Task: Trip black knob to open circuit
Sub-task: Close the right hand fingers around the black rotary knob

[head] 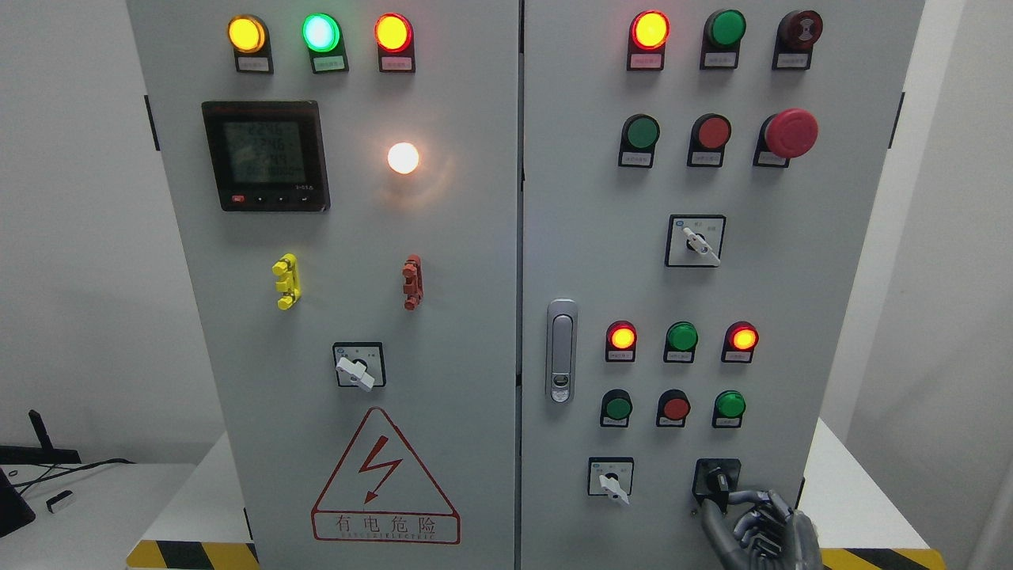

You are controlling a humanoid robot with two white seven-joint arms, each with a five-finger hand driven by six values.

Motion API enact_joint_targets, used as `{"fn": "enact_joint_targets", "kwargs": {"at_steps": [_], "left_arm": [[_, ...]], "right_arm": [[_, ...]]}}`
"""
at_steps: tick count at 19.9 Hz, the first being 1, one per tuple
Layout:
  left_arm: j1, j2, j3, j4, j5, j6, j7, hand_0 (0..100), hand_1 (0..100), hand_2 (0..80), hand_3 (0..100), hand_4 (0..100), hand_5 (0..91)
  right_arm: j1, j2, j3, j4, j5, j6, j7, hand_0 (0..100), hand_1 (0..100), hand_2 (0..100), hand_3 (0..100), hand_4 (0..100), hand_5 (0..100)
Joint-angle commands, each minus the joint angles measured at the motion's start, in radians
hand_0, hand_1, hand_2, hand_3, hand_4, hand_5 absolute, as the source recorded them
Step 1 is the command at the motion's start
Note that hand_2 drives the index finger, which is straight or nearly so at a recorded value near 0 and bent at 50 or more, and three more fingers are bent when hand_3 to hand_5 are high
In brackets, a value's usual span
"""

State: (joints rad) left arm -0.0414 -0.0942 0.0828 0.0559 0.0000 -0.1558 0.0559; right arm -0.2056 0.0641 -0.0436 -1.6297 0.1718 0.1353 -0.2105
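The black knob (717,480) sits on a black square plate at the lower right of the grey cabinet's right door (791,261). Its handle points roughly upward, tilted slightly left. My right hand (718,507) comes in from the bottom right corner and sits just below the knob. Its index finger (740,497) curls in from the right and its thumb (708,521) rises from below, closing on the knob's lower end. The remaining fingers are curled under the palm. My left hand does not show.
A white selector switch (611,480) sits left of the knob, with small green and red buttons (675,408) above it. A door latch (561,350) is at the door's left edge. The cabinet stands on a white table (859,499) with a hazard-striped front edge (878,559).
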Motion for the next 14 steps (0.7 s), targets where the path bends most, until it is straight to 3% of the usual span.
{"fn": "enact_joint_targets", "kwargs": {"at_steps": [1,14], "left_arm": [[0.0,-0.001,0.0,0.001,-0.031,-0.001,-0.001,12,39,0.0,0,0,0.0],[0.0,0.001,0.0,-0.001,-0.031,-0.001,-0.001,12,39,0.0,0,0,0.0]], "right_arm": [[0.0,0.0,0.001,-0.001,0.0,0.0,0.0,27,76,53,87,92,100],[-0.001,0.002,0.002,-0.001,0.0,0.001,0.002,26,76,55,89,92,100]]}}
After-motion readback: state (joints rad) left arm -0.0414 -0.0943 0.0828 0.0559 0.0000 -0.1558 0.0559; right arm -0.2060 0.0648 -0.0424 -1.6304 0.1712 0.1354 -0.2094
